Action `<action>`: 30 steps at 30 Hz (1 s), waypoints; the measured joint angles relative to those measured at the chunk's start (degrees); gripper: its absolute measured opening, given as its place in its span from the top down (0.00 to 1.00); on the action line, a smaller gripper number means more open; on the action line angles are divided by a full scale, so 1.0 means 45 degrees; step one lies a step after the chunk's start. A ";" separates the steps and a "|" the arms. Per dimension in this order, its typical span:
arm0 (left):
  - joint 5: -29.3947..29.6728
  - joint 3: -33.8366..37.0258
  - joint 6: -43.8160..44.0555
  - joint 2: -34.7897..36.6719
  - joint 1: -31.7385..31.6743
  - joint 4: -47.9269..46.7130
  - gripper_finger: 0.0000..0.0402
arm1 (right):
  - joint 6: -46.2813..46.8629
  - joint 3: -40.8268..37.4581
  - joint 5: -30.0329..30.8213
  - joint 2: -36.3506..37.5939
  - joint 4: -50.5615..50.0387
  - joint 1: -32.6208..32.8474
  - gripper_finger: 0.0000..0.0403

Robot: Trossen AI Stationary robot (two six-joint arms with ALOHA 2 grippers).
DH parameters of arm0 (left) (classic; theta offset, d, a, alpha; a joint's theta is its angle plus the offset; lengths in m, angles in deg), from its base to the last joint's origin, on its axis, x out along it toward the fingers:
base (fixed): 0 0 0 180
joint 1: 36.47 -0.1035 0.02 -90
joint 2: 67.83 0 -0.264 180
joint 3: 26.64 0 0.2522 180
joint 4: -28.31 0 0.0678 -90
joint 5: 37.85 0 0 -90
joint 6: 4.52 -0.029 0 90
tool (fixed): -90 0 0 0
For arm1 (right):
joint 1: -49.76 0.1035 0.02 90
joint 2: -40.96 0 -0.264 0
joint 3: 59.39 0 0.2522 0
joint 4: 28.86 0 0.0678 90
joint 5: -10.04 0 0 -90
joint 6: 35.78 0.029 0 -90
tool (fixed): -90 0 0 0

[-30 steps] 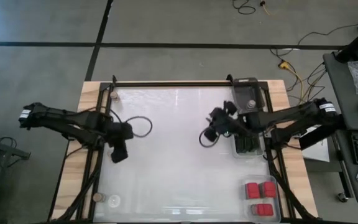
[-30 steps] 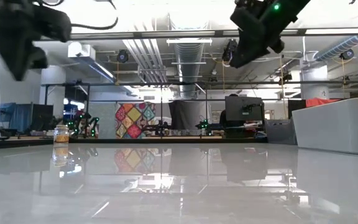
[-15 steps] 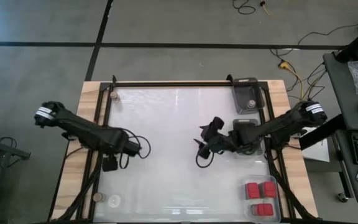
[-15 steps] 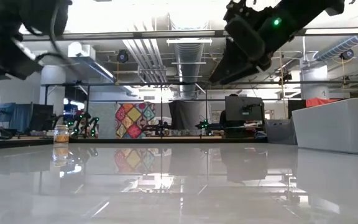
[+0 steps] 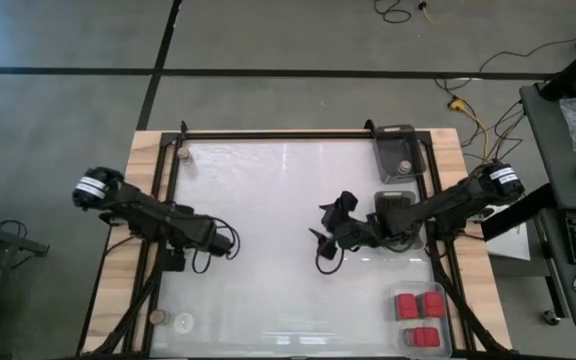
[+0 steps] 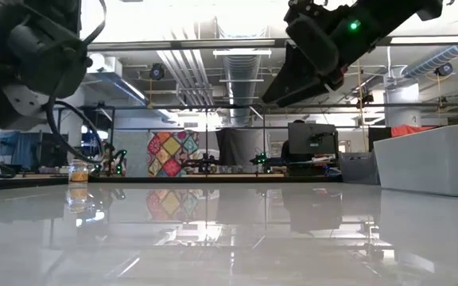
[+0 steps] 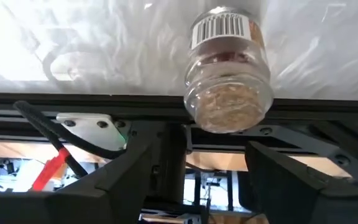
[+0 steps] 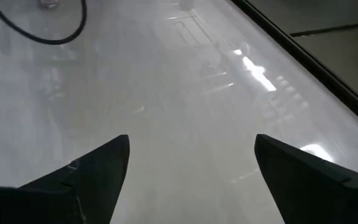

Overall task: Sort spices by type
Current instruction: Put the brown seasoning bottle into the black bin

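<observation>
while partly cut off, both grippers gape.

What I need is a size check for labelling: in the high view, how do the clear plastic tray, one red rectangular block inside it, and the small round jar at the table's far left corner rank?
1. Clear plastic tray, clearly largest.
2. Red rectangular block.
3. Small round jar, smallest.

White glossy table top (image 5: 268, 200), wooden base board (image 5: 118, 250), clear plastic trays (image 5: 400, 150) along one edge, floor cables (image 5: 488, 70)
</observation>
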 joint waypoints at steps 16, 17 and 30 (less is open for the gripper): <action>-0.0073 -0.1441 -0.1592 -0.1106 0.0000 0.2050 0.43 | 0.0087 -0.0019 -0.0091 0.0066 -0.0263 0.0233 0.16; -0.0068 -0.1591 -0.1592 -0.1097 0.0000 0.2146 0.43 | 0.0087 -0.0019 -0.0091 0.0066 -0.0262 0.0233 0.16; -0.1905 -0.0234 -0.1149 -0.0737 -0.0340 0.0111 0.43 | 0.0140 -0.0024 -0.0470 0.0066 -0.0472 0.0262 0.16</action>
